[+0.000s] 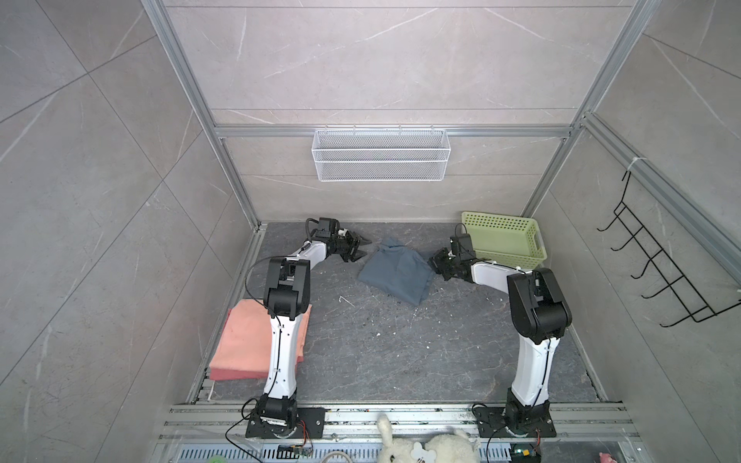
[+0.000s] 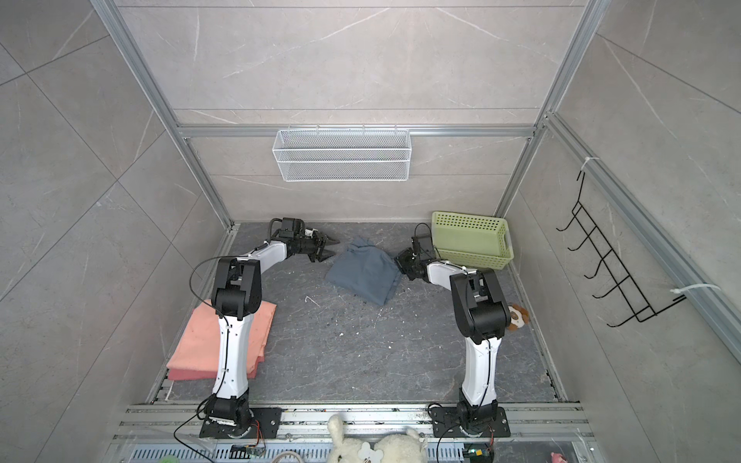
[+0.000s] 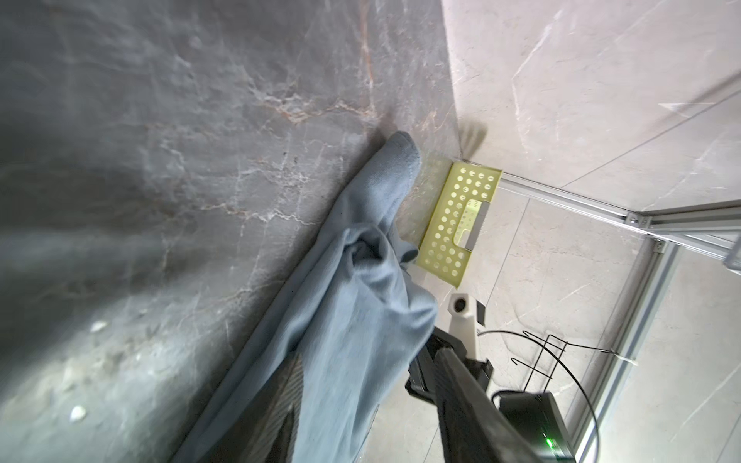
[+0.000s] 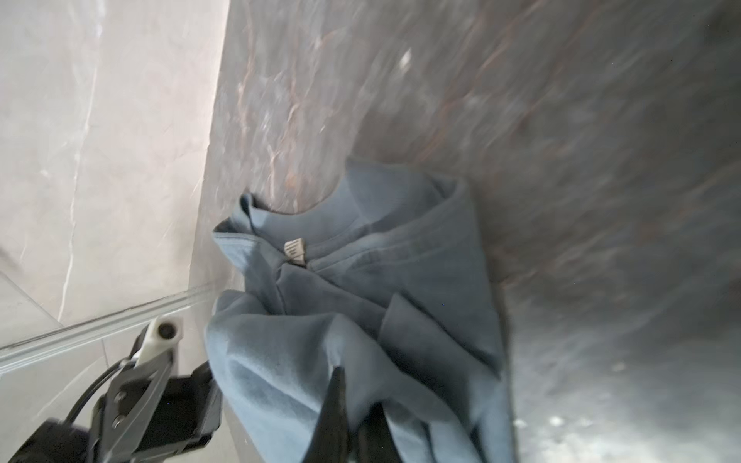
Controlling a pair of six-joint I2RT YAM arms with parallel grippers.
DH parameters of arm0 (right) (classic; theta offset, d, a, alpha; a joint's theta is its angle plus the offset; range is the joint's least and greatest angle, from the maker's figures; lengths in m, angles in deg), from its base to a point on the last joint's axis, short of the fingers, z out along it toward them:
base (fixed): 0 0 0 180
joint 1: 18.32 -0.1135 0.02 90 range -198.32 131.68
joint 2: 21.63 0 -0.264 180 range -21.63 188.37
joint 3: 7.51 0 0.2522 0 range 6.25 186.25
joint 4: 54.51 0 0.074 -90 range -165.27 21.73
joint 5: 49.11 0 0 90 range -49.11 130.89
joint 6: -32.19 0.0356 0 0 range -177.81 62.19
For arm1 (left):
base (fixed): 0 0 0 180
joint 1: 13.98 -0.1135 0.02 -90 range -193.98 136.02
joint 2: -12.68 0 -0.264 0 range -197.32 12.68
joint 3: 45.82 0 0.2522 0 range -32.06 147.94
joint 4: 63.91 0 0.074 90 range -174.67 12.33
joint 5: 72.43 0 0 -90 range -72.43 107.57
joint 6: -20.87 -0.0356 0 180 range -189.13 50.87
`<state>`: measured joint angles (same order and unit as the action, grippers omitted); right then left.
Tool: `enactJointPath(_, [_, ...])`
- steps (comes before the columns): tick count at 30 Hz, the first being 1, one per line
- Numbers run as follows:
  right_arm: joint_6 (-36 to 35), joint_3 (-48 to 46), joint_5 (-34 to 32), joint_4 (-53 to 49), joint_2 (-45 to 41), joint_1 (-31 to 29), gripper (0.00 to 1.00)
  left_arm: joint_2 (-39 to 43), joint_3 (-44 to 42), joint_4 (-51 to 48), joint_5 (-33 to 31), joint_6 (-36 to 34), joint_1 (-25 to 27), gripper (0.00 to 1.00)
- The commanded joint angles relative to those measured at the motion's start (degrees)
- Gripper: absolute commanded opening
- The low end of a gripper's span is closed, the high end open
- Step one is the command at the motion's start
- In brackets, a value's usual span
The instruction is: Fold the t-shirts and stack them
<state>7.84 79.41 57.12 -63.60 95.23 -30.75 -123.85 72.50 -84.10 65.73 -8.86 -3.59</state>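
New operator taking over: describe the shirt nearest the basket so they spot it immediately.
Find the pale green basket at the dark table's far right corner. Immediately left of it lies a crumpled t-shirt. It is slate blue-grey, whereas the other shirts, stacked near left, are salmon-pink.

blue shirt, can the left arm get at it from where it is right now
Probably yes. The left claw stands open just beside the blue shirt, with only bare table between them. The right claw looks shut on the shirt's opposite side, clear of that path.

Soft matt cloth blue-grey t-shirt (image 1: 395, 272); perforated plastic basket (image 1: 501, 245); veined stone-look tabletop (image 1: 401, 352).
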Motion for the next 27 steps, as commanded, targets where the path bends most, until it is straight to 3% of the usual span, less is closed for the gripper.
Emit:
enactJointPath(1, [0.7,2.5,0.1,0.5,2.5,-0.1,0.08,5.1,-1.2,1.7,1.1,-1.5,0.0,0.57])
enactJointPath(3, [0.8,2.7,-0.1,0.3,3.0,0.1,0.17,5.8,-2.1,-1.2,-0.3,-3.7,0.4,0.58])
enactJointPath(6, [-1.9,5.0,0.2,-4.5,3.7,0.0,0.39,6.2,-1.9,-10.0,-4.0,-10.1,1.8,0.58])
enactJointPath(12, [-7.0,10.1,1.1,-14.3,6.3,-0.5,0.46,6.7,-3.2,-17.8,-11.2,-16.7,5.0,0.58])
enactJointPath(19, [-11.5,10.5,0.7,-18.5,7.0,-2.7,0.52,7.5,-6.5,-20.4,-13.5,-18.3,8.9,0.5])
enactJointPath(23, [-13.2,8.4,0.5,-19.3,6.4,-4.8,0.52,12.3,-15.1,-18.5,-15.0,-16.2,10.3,0.4])
enactJointPath(27, [-14.1,3.0,1.2,-19.0,3.7,-6.8,0.51,21.1,-28.5,-15.2,-15.8,-13.6,10.3,0.4])
